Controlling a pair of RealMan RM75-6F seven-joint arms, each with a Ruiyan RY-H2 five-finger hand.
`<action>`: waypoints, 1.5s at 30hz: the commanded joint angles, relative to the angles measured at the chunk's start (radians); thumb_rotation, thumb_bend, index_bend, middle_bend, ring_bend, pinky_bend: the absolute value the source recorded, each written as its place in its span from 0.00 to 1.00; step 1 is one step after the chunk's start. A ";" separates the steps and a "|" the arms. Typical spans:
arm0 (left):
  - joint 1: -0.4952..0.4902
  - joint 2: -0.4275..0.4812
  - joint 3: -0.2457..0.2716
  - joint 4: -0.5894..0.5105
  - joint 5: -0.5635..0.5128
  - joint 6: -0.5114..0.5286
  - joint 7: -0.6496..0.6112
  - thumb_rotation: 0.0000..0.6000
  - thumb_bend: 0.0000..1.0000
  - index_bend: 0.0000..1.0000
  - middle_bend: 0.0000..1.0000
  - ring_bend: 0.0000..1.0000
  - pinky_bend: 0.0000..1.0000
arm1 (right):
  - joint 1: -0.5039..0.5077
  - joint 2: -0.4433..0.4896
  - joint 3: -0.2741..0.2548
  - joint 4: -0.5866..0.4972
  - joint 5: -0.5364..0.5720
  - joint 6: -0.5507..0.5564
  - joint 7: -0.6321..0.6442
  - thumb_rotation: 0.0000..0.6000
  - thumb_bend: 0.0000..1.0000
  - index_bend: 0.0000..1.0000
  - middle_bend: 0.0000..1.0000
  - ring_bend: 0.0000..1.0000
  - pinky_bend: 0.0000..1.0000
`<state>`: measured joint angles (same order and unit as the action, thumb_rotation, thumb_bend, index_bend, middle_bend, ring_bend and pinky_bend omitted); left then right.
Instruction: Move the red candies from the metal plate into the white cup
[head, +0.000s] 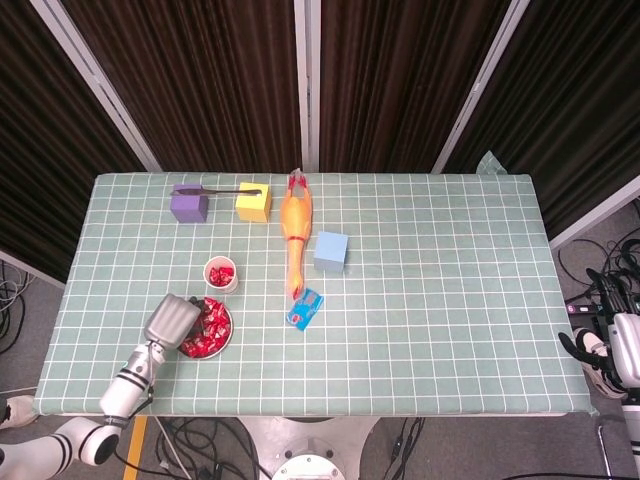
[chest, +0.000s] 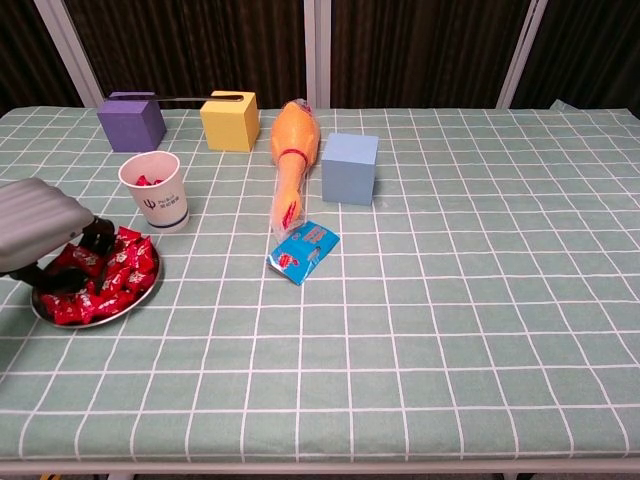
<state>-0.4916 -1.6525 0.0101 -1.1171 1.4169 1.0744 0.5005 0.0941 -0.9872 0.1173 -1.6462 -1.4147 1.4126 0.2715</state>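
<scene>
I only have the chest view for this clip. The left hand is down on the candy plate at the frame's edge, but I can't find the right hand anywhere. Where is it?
Observer: The head view shows the right hand off the table, beyond its right edge near the front corner. Its fingers are too small to read.
Operator: How does the left arm come in?
Observer: From the front left corner, the forearm slanting up to the left hand, which lies over the left side of the metal plate.
Operator: What's in the white cup, seen from above?
Observer: Red candies lie across the inside of the white cup.
</scene>
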 joint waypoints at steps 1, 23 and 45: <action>-0.001 -0.002 0.000 0.004 0.001 -0.003 -0.009 1.00 0.36 0.55 0.59 0.91 1.00 | -0.001 0.000 0.000 0.000 0.000 0.001 0.000 1.00 0.16 0.01 0.10 0.02 0.39; -0.104 0.153 -0.193 -0.274 -0.025 0.036 -0.140 1.00 0.41 0.63 0.69 0.93 1.00 | -0.001 -0.003 -0.002 0.016 -0.002 -0.002 0.020 1.00 0.15 0.01 0.10 0.02 0.39; -0.182 0.173 -0.189 -0.330 -0.220 -0.069 0.035 1.00 0.39 0.36 0.40 0.88 1.00 | 0.001 -0.007 0.002 0.032 0.005 -0.012 0.035 1.00 0.15 0.01 0.10 0.02 0.39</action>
<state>-0.6878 -1.4991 -0.1900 -1.4206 1.1952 0.9827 0.5305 0.0954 -0.9945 0.1193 -1.6144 -1.4094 1.4005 0.3066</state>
